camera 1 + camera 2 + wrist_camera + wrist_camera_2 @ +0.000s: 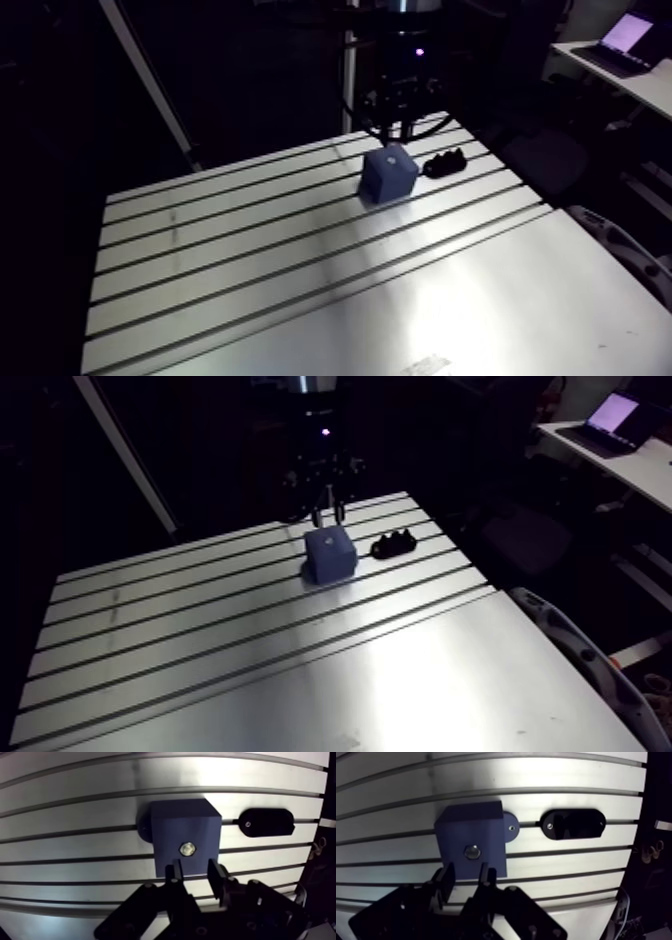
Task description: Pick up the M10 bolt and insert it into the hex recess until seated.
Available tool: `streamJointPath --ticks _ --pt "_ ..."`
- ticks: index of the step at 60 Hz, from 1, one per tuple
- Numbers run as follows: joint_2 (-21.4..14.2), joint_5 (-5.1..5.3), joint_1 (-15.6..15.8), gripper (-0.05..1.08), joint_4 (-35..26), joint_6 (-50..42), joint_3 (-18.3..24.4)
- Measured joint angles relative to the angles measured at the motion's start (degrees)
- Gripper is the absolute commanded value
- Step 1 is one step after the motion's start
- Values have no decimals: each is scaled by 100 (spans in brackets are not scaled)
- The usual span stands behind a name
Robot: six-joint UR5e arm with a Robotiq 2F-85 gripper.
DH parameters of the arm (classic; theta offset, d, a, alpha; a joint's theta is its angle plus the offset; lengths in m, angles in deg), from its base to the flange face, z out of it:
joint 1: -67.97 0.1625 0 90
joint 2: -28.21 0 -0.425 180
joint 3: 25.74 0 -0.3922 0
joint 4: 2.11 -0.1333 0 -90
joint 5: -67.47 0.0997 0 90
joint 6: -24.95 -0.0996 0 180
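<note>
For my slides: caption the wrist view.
Open gripper over a blue block with the bolt in its top; black fixture alongside.

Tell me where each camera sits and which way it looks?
Arm view: rides on the arm's upper link, looking down across the slotted table at the blue block and a black part; the wrist and gripper come down from above.
Wrist view: sits on the wrist, looking straight down past the open fingers at the block's top, where the bolt sits.
Both show the block, black part, table and gripper.
</note>
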Motion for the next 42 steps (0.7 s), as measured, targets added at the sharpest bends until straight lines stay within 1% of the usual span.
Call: streamJointPath --ticks 8,20,33,42 --pt "-58 -21 13 0 -56 62 13" --pt "-313 -44 75 0 -358 65 185" --pt "-479 -33 304 0 -973 -198 537" --pt "-565 -34 493 0 -1268 -413 742"
